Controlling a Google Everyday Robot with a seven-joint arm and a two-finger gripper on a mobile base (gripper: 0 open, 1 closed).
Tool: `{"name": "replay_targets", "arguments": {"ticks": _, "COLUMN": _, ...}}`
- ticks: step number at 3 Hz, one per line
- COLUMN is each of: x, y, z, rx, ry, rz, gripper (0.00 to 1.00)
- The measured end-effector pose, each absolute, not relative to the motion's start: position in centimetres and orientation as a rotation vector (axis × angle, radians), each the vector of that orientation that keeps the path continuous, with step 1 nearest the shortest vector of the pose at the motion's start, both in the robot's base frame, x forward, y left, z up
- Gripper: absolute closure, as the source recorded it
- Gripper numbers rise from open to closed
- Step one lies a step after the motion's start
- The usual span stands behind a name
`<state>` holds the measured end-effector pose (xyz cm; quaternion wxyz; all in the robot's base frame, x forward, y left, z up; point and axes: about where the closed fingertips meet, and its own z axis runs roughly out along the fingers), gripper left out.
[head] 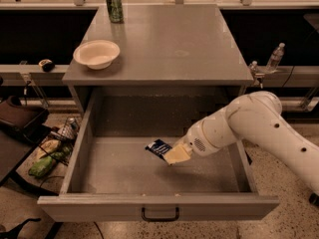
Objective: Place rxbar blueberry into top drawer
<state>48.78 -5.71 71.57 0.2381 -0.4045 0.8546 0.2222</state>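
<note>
Pincer (170, 153) of the single white arm hangs inside the wide grey metal top drawer (124, 171), near the middle of its speckled floor and a little toward the right wall. Its pale fingers are opening around one end of the small flat rxbar blueberry (158, 147), a snack bar in a dark navy wrapper with pale lettering.

The bar sticks out to the left of the pincer. Its long axis runs roughly across the drawer and tilts slightly toward the back left, with the free end pointing away from the arm. It sits low over the floor, but I cannot tell whether it touches. Bare floor lies directly beneath it, well apart from all four walls, so by my judgement this is a simple release in place.

By count there is one bar, one arm, and one open drawer with one small black handle (160, 214) on its front. On the grey worktop (169, 44) above sit one cream bowl (96, 54) and one green can (114, 5).
</note>
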Motion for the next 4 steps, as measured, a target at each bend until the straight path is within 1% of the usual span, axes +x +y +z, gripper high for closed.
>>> {"name": "replay_targets", "arguments": {"ticks": 2, "x": 48.78, "y": -5.71, "z": 71.57, "rx": -1.108, "ry": 2.341, "rz": 0.609, "gripper": 0.35}}
{"name": "replay_targets", "arguments": {"ticks": 3, "x": 48.78, "y": -5.71, "z": 71.57, "rx": -1.108, "ry": 2.341, "rz": 0.609, "gripper": 0.11}}
{"name": "replay_targets", "arguments": {"ticks": 4, "x": 48.81, "y": -5.66, "z": 71.53, "rx": -1.109, "ry": 2.344, "rz": 0.609, "gripper": 0.00}}
